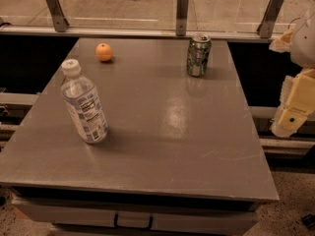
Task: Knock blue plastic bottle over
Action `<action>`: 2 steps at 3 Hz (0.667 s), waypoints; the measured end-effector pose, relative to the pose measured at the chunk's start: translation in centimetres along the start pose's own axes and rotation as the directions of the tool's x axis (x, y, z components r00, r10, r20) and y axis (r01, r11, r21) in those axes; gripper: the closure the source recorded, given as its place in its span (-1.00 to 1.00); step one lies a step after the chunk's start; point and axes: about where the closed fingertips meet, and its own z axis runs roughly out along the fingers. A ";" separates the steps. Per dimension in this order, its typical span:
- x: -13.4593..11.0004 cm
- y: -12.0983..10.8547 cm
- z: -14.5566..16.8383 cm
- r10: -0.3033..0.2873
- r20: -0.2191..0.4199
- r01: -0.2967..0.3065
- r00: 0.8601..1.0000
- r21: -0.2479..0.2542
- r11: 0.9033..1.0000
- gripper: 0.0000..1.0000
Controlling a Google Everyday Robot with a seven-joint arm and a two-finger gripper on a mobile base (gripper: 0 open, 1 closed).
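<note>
The blue plastic bottle (83,102) is clear with a white cap and a blue-and-white label. It stands upright on the left part of the grey table (162,136), near the front. My gripper (294,108) is at the far right edge of the view, off the table's right side and far from the bottle, with nothing seen in it.
A green-patterned metal can (198,55) stands upright at the back right of the table. An orange (104,52) lies at the back left. A glass railing with metal posts (182,13) runs behind the table. The table's edges drop off on all sides.
</note>
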 end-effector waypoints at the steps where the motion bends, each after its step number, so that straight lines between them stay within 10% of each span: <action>1: 0.0 0.0 0.0 0.000 0.000 0.000 1.000 0.000 1.000 -1.00; 2: -0.7 0.0 0.0 0.002 0.026 -0.002 1.000 -0.004 1.000 -1.00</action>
